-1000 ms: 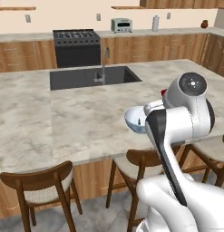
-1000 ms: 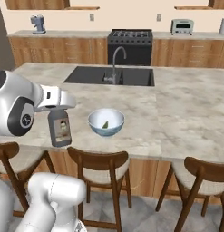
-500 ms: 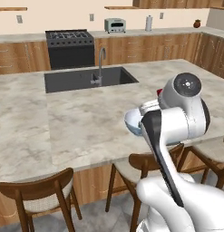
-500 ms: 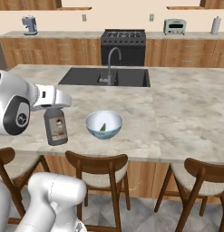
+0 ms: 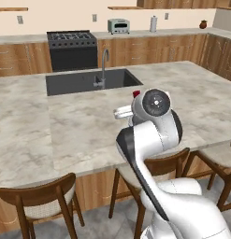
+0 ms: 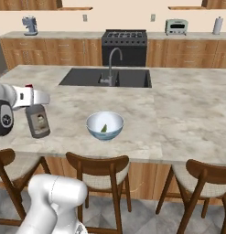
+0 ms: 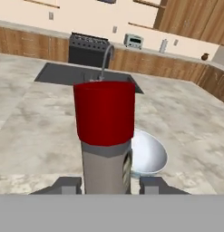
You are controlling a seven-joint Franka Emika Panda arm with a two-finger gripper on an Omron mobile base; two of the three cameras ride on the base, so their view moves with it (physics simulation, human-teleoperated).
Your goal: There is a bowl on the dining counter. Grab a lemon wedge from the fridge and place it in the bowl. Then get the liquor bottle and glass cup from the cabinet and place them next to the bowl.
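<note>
You are carrying the liquor bottle (image 6: 38,119), jaws clamping its neck, left of the bowl (image 6: 104,125) for setting down beside it.

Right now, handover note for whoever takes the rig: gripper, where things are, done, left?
Gripper: shut on the bottle, held upright by the neck under its red cap, over the near edge of the counter.
Bowl: on the counter, to the right of the bottle in the right base view, apart from it. Lemon wedge lies inside.
Done: wedge in the bowl, bottle fetched.
Left: set the bottle down next to the bowl, then bring the glass cup from the cabinet and place it there too.
Whether the bottle's base touches the counter yet, I cannot tell.
</note>
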